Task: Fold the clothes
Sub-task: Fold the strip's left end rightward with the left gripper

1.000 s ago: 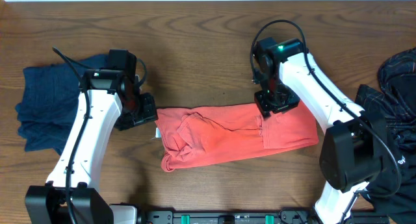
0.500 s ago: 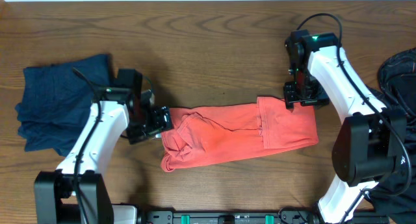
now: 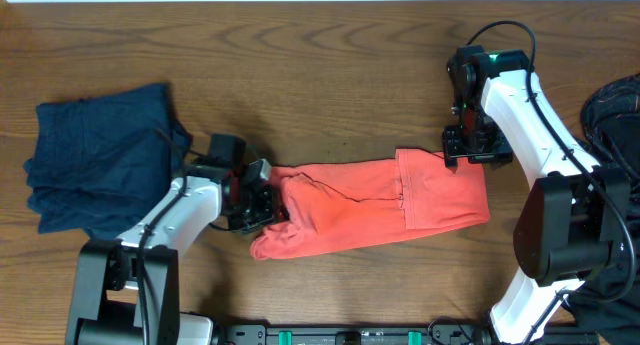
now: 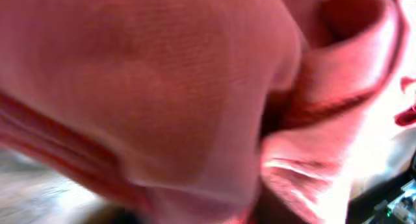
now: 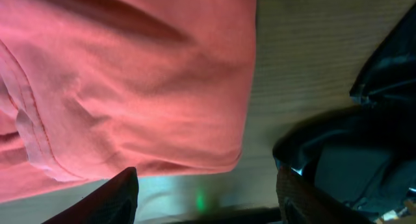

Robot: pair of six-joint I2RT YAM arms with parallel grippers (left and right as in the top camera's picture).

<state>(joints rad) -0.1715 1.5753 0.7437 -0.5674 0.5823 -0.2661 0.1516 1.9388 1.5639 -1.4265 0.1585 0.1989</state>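
Note:
The coral-red T-shirt (image 3: 380,210) lies folded into a long strip across the middle of the table. My left gripper (image 3: 264,197) is pushed low into the shirt's bunched left end and looks shut on the cloth. Blurred red cloth (image 4: 162,87) fills the left wrist view and hides the fingers. My right gripper (image 3: 472,150) hovers just above the shirt's upper right corner (image 5: 130,74). It stands open (image 5: 208,198), with nothing between the fingers. A folded navy garment (image 3: 95,170) lies at the far left.
Black clothes (image 3: 610,115) are heaped at the right edge, close beside the right arm, and show dark in the right wrist view (image 5: 364,120). Bare wooden table (image 3: 320,75) stretches behind the shirt.
The left gripper slid right from beside the shirt into its left end and closed there. The right gripper moved right to the shirt's upper right corner, then held still.

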